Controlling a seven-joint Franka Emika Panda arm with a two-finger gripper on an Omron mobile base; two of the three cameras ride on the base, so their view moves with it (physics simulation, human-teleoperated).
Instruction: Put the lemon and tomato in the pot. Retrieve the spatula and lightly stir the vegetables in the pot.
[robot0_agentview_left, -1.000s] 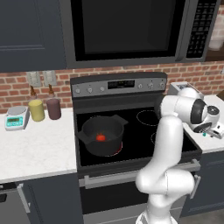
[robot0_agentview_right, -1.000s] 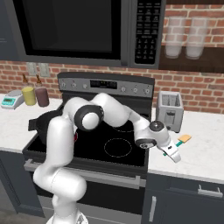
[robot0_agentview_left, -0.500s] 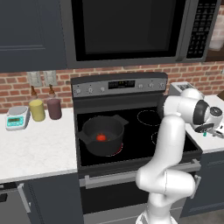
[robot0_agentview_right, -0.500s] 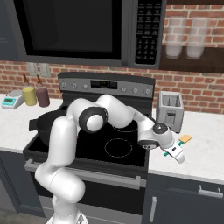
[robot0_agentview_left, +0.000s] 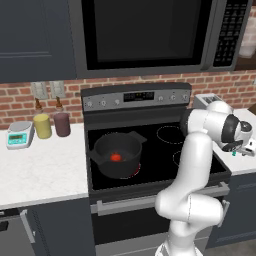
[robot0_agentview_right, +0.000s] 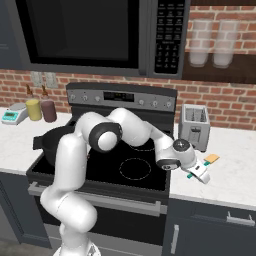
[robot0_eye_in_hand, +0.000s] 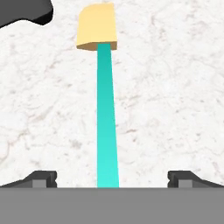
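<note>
Small red tomato (robot0_agentview_left: 115, 157) sits in the wide dark metal pot (robot0_agentview_left: 118, 153); right of it, claw (robot0_eye_in_hand: 112, 177) apart over teal-handled spatula (robot0_eye_in_hand: 106, 113), stirring undone

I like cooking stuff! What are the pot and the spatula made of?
The pot looks like dark metal, dull grey-black with a faint sheen. The spatula looks like plastic or silicone: smooth teal handle, matte yellowish-tan blade. This is a rendered scene, so it stays a guess.

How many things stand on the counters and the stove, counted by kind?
Pot: 1
Tomato: 1
Spatula: 1
Jars, yellow and maroon: 2
Scale: 1
Toaster: 1
Total: 7
</note>
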